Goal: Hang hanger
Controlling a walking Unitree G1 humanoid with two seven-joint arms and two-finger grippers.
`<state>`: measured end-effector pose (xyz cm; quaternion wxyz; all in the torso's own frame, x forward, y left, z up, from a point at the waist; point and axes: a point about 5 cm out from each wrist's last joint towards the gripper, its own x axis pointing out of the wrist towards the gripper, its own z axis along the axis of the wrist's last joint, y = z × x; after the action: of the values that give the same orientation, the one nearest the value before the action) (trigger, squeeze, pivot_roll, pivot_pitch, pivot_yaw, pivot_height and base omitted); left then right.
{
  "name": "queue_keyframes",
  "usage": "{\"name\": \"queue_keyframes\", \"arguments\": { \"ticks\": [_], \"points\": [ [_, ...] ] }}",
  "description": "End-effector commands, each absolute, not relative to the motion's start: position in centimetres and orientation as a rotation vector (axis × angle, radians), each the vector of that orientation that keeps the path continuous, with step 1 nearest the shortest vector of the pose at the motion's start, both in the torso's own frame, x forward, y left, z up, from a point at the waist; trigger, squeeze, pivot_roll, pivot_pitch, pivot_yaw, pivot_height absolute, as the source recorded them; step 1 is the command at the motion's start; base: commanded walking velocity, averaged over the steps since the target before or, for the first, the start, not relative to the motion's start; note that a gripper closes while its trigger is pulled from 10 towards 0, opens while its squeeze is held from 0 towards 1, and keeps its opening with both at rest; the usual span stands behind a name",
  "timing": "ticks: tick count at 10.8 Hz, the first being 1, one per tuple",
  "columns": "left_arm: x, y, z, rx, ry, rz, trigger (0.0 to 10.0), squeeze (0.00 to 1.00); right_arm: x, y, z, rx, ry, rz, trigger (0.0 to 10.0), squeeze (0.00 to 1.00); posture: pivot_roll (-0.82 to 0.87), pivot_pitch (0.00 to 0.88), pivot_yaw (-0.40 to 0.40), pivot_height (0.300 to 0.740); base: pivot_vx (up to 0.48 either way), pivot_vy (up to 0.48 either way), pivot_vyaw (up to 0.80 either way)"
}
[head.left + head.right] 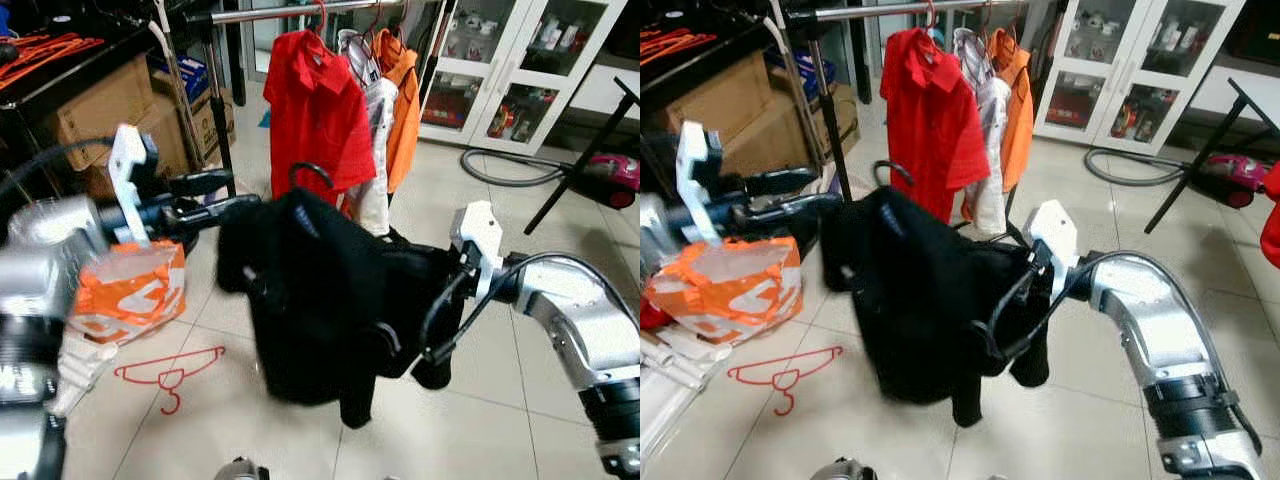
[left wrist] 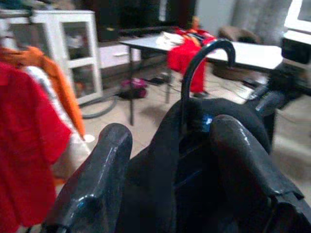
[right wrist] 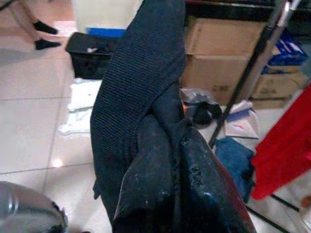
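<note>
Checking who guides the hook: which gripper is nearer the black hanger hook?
Left. The left gripper is just beside the black hanger hook; the right gripper holds the black garment farther away.

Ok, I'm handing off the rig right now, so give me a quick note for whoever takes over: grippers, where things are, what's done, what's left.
Left gripper: fingers either side of the black shirt at its collar, by the hanger hook; grip unclear.
Right gripper: shut on the shirt's other side.
The shirt is between both arms, on its hanger, below and in front of the rail.
A red shirt and others already hang there.
Done: shirt on hanger, lifted.
Left: raise the hook over the rail, release.
</note>
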<state>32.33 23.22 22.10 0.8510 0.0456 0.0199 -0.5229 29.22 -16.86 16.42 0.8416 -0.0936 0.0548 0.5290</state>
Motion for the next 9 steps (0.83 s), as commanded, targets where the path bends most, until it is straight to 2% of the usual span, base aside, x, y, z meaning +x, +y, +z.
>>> {"name": "queue_keyframes", "arguments": {
  "ticks": [1, 4, 5, 8, 9],
  "points": [
    [32.5, 22.9, 22.6, 0.135, 0.064, -1.155, 10.0, 0.0, 29.1, -16.6, 17.9, -0.213, 0.064, 1.161, 0.0, 0.0, -0.05, 0.0, -0.027, 0.74, 0.0, 0.0, 0.0],
    [32.9, 22.0, 23.4, 0.19, 0.051, -1.218, 10.0, 0.0, 28.9, -16.3, 18.0, -0.212, 0.063, 1.171, 0.0, 0.0, -0.06, 0.002, -0.019, 0.74, 0.0, 0.0, 0.0],
    [32.6, 20.9, 23.5, 0.256, 0.034, -1.256, 10.0, 0.0, 28.9, -16.2, 17.8, -0.199, 0.06, 1.159, 0.0, 0.0, -0.06, 0.004, -0.015, 0.74, 0.0, 0.0, 0.0],
    [32.5, 19.7, 23.3, 0.254, 0.005, -1.287, 10.0, 0.0, 28.5, -15.8, 17.6, -0.174, 0.061, 1.161, 0.0, 0.0, -0.07, 0.006, -0.007, 0.74, 0.0, 0.0, 0.0],
    [32.1, 18.8, 24.2, 0.256, -0.054, -1.315, 10.0, 0.0, 28.4, -16.0, 17.3, -0.163, 0.066, 1.153, 0.0, 0.0, -0.07, 0.006, -0.006, 0.74, 0.0, 0.0, 0.0]
  ]
}}
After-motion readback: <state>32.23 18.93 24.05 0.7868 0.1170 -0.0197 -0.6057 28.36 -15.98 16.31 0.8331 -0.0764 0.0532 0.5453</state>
